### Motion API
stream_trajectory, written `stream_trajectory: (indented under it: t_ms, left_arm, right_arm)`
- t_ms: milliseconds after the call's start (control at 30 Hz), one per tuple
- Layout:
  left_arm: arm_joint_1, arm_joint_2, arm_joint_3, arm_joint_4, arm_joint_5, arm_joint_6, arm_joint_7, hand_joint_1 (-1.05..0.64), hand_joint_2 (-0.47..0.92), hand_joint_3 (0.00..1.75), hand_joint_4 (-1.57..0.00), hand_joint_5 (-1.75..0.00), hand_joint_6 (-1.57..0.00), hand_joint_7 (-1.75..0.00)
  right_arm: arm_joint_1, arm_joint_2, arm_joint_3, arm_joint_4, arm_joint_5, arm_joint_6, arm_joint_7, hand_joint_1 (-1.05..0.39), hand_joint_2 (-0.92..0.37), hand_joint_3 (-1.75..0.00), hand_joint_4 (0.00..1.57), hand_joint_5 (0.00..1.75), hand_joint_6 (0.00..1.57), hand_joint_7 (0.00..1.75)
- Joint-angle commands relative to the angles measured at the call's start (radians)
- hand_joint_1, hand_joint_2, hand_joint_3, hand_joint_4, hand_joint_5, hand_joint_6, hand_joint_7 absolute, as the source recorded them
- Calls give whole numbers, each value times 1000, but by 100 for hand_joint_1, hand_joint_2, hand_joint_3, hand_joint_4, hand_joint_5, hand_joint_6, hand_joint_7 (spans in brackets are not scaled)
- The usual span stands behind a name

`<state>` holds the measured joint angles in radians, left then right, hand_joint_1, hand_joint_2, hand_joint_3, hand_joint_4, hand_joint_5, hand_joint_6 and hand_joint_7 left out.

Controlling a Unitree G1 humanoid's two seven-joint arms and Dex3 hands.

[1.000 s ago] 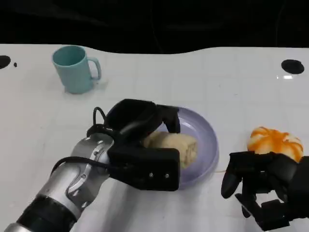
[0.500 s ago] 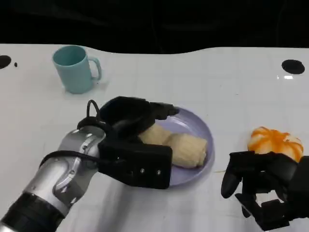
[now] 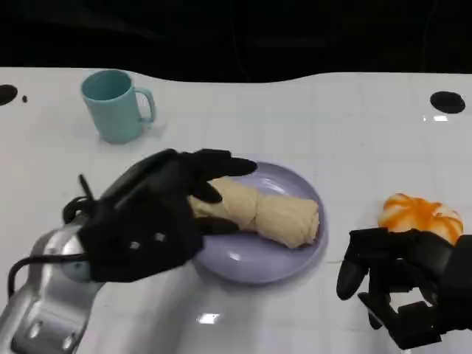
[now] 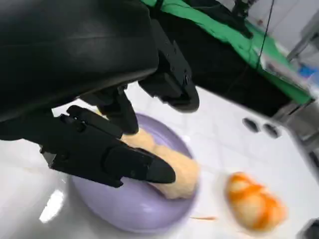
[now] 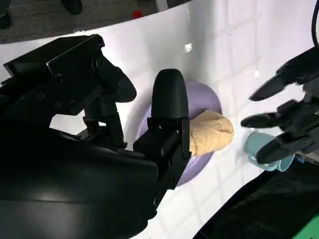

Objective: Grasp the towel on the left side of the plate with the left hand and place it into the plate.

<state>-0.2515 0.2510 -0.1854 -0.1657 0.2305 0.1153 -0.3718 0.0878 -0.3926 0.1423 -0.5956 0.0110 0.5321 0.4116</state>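
Head view: a rolled towel point(image 3: 259, 212), pale beige with a soft, nubbly cloth surface and a crease near its middle, lies across a shallow round plate point(image 3: 254, 262) of smooth, glossy lavender with a raised rim. The towel rests inside the plate, its right end near the plate's right rim. The left hand point(image 3: 151, 217), matt black and blocky on a silver metal forearm, hangs over the plate's left edge with its fingers point(image 3: 221, 164) spread apart above the towel's left end; it holds nothing, though the pictures do not settle whether a fingertip brushes the cloth. The left wrist view shows the same fingers point(image 4: 119, 162) splayed over the towel point(image 4: 172, 169) and the plate point(image 4: 127, 209). The right hand point(image 3: 402, 284) sits low at the near right of the white, glossy table point(image 3: 332, 125), fingers loosely apart and empty. Just beyond it lies a rounded orange-and-white object point(image 3: 420, 215) with lobed, pumpkin-like segments. A teal mug point(image 3: 114, 105), smooth, cylindrical and with a loop handle, stands upright at the far left, well apart from the plate. Faint grid lines cross the tabletop.
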Motion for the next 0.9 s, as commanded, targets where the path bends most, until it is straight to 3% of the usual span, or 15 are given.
stream_trajectory:
  t_ms: [33, 133, 300, 433, 600, 900]
  left_arm:
    - [99, -32, 102, -104, -178, 113, -19, -9, 63, 91, -81, -131, -90, -81]
    - [149, -33, 159, -211, -318, 268, -44, -10, 54, 111, -80, -153, -83, -107]
    - [195, -45, 259, -406, -522, 601, -5, -13, 44, 131, -79, -165, -83, -123]
    - [220, -74, 328, -496, -650, 781, 49, -12, 47, 131, -76, -173, -78, -136]
    - [282, -105, 366, -512, -749, 843, 79, -16, 60, 115, -77, -175, -74, -148]
    - [276, -144, 430, -425, -858, 913, 150, -15, 57, 129, -80, -175, -68, -171]
  right_arm:
    - [4, -5, -6, -1, 10, -3, 3, 4, -57, -109, 68, 170, 69, 145]
    - [8, -8, -6, -9, 7, 4, 2, 4, -57, -109, 68, 169, 69, 145]
    - [9, -6, -11, -16, 13, 14, 1, 5, -57, -110, 68, 169, 69, 144]
    - [3, -9, -15, -11, 15, 14, 5, 5, -57, -110, 69, 169, 70, 144]
    - [0, -19, -27, 1, 20, 8, 12, 5, -57, -109, 69, 169, 69, 144]
    - [21, -30, -31, 1, 13, -10, 13, 5, -57, -108, 71, 167, 70, 142]
